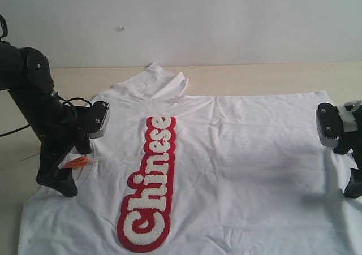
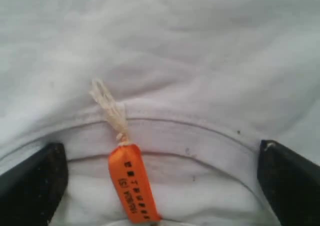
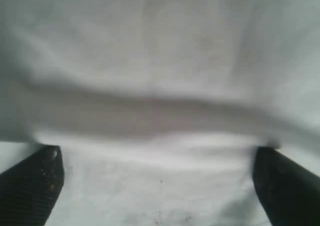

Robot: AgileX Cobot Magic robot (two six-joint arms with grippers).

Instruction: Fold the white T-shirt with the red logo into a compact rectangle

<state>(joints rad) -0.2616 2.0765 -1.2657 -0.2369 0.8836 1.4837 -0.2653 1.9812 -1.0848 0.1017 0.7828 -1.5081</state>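
Observation:
The white T-shirt (image 1: 237,170) lies spread on the table, neck to the left, one sleeve bunched at the back (image 1: 155,82). Its red logo (image 1: 150,184) reads "Chinese" in fuzzy white letters running toward the back. My left gripper (image 1: 65,184) stands open at the collar, right by the orange neck tag (image 1: 76,162). In the left wrist view the tag (image 2: 132,188) hangs on the ribbed collar (image 2: 200,136) between wide-apart fingers (image 2: 32,183). My right gripper (image 1: 353,186) is open at the shirt's hem edge; its fingers (image 3: 285,186) straddle the blurred hem (image 3: 160,110).
A light wooden table (image 1: 266,77) carries the shirt, with a pale wall (image 1: 198,17) behind. A black cable (image 1: 14,132) trails from the left arm. The shirt runs off the front edge of the exterior view.

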